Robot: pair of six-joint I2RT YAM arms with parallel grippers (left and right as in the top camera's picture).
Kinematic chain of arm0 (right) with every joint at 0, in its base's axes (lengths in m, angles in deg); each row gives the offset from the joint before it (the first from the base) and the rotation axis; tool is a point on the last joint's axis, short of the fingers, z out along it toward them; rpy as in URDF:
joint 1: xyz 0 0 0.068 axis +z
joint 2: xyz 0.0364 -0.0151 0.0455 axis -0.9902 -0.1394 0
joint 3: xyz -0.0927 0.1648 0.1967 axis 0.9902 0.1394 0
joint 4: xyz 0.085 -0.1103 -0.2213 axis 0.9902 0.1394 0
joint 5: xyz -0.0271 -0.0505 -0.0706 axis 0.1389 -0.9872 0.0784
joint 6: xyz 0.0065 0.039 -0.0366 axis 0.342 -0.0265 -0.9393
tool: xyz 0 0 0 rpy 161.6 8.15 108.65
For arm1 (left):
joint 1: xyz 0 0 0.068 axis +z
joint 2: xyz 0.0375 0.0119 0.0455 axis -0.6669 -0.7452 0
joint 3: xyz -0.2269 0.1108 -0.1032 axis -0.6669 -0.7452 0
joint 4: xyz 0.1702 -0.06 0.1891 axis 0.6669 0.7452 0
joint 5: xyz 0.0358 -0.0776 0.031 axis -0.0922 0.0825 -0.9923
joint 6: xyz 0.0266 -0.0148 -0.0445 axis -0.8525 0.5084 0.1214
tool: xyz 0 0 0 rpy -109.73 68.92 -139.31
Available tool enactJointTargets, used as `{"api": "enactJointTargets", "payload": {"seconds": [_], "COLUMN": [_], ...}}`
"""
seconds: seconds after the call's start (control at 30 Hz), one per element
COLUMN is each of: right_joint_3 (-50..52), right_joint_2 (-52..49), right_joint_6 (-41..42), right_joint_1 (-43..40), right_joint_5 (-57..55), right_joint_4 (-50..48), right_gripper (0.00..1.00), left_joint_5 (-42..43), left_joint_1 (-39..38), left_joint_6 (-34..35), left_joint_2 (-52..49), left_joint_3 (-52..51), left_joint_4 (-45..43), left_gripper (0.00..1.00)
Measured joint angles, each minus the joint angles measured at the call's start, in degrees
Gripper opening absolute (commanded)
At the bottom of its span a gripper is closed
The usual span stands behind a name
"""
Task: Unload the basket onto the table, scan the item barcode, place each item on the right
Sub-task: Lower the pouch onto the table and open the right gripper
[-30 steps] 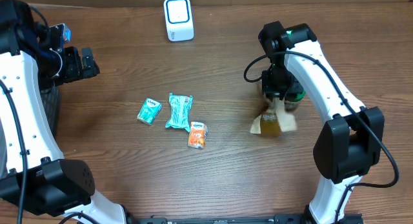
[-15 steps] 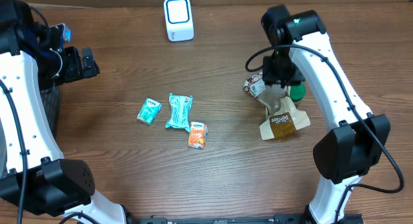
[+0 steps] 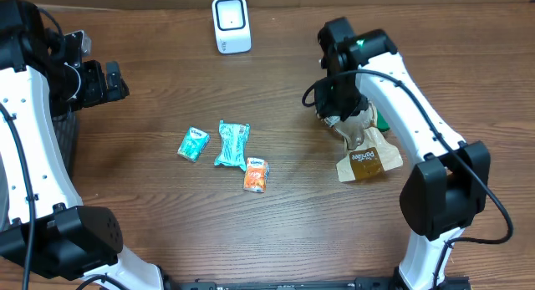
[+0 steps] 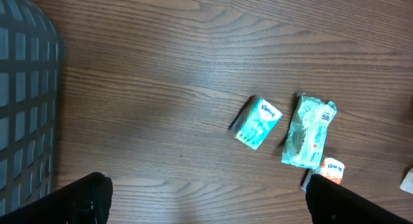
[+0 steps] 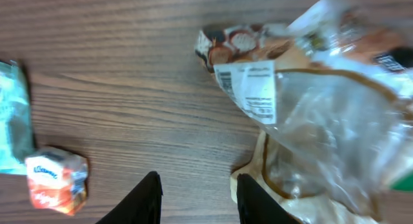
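Observation:
A crumpled brown snack bag (image 3: 368, 159) lies right of centre on the table, its clear top end with a white barcode label (image 5: 253, 90) pointing up-left. My right gripper (image 3: 338, 106) hovers over that top end. Its jaws (image 5: 199, 180) stand a little apart with bare wood between them, and the right finger overlaps the edge of the bag (image 5: 322, 114). The white scanner (image 3: 231, 24) stands at the back centre. My left gripper (image 3: 107, 81) is wide open at the far left, holding nothing (image 4: 206, 183).
A teal tissue pack (image 3: 193, 145), a teal packet (image 3: 231, 145) and an orange tissue pack (image 3: 256, 175) lie left of centre. A green object (image 3: 382, 119) peeks out behind the right arm. A dark mesh basket (image 4: 26, 108) stands at the left edge.
The brown bag, blurred under the right gripper a second ago, now lies still on the table. The right gripper has swung left over the bag's top end. The left arm is unmoved.

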Motion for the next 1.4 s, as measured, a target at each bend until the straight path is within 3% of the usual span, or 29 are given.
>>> {"api": "enactJointTargets", "payload": {"seconds": [0.4, 0.97, 1.4], "right_joint_3": [13.6, 21.1, 22.3], "right_joint_2": [0.0, -0.1, -0.1], "right_joint_6": [-1.2, -1.8, -2.0], "right_joint_1": [0.0, 0.0, -0.8], "right_joint_5": [0.5, 0.3, -5.1], "right_joint_4": [-10.9, -20.9, -21.4], "right_gripper": [0.36, 0.34, 0.35], "left_joint_5": [0.0, 0.0, 0.0], "left_joint_1": [0.0, 0.0, 0.0], "left_joint_6": [0.0, 0.0, 0.0], "left_joint_2": [0.0, 0.0, 0.0], "left_joint_3": [0.0, 0.0, 0.0], "left_joint_4": [0.0, 0.0, 0.0], "left_gripper": [1.0, 1.0, 1.0]}}
